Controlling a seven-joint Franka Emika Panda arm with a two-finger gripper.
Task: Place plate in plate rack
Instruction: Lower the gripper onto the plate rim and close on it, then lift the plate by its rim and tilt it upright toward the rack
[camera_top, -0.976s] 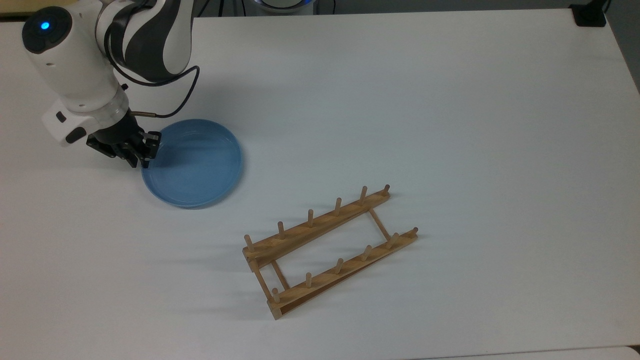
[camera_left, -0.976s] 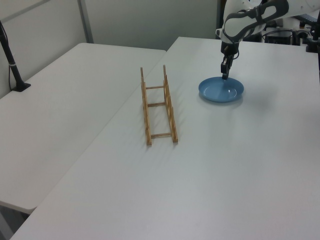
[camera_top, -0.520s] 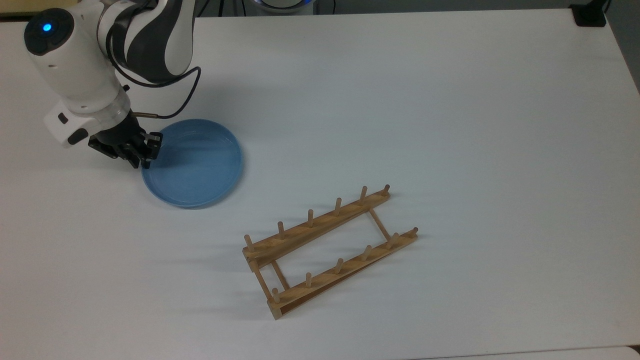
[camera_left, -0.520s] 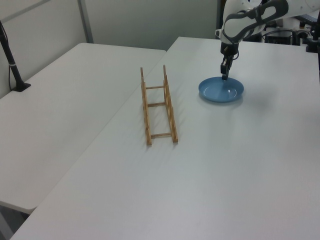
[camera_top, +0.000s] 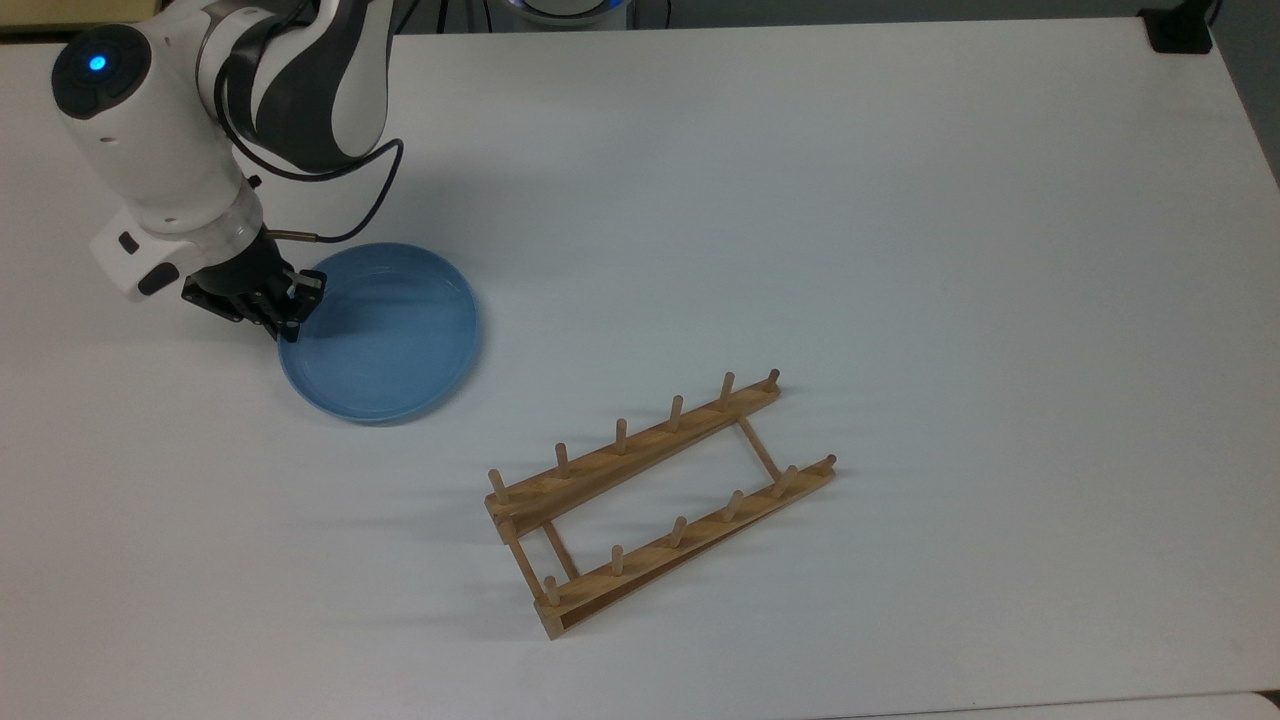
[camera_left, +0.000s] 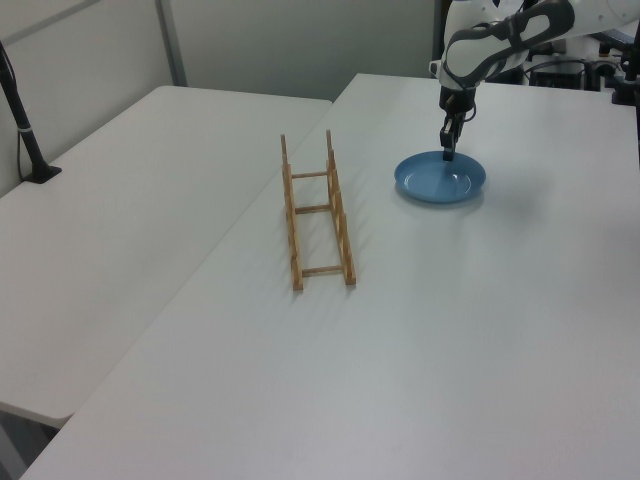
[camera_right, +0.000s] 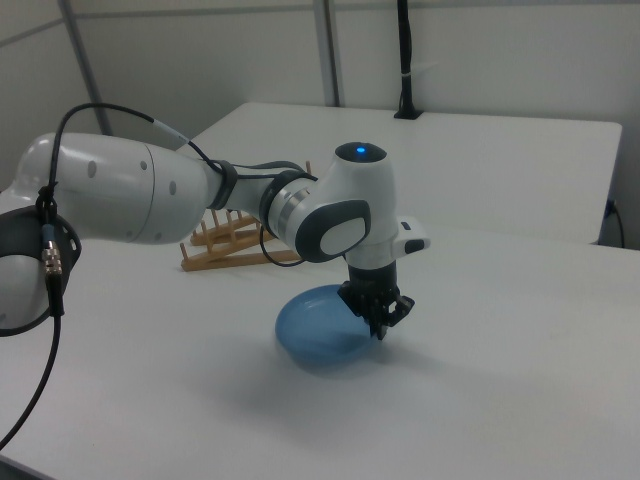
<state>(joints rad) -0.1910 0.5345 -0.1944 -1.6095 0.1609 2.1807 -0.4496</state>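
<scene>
White and matte, the counter (camera_top: 800, 200) spreads beneath everything we see, with pale partition walls behind it in the left view and the right view. Our white-and-black robot arm (camera_top: 250, 80) reaches down from the top view's 11 o'clock corner, a blue light glowing on its wrist housing.

At about 9 o'clock in the top view lies the round, shallow, light-blue plastic-looking plate (camera_top: 385, 335) with its raised rim. Our black two-finger pincer (camera_top: 290, 305) is pressed onto that rim at the plate's own 9 o'clock edge, pinching it, one finger inside the rim and one outside. In the right view the pincer (camera_right: 385, 322) points straight down, and the plate (camera_right: 320, 328) lies about level. Whether its far edge, opposite the pincer, touches the counter we cannot tell. In the left view the plate (camera_left: 440, 178) sits toward 1 o'clock with the pincer (camera_left: 447, 150) at its farther edge.

The light-brown wooden plate rack (camera_top: 660, 500), two long parallel rails joined by thin crossbars and set with short upright pegs, lies flat on the counter near the top view's 6 o'clock, slanted from lower left to upper right. It is well apart from the plate. In the left view the rack (camera_left: 318, 212) stands near the middle, running away from the camera.

A black cable (camera_top: 350, 215) loops from the arm toward the pincer.
</scene>
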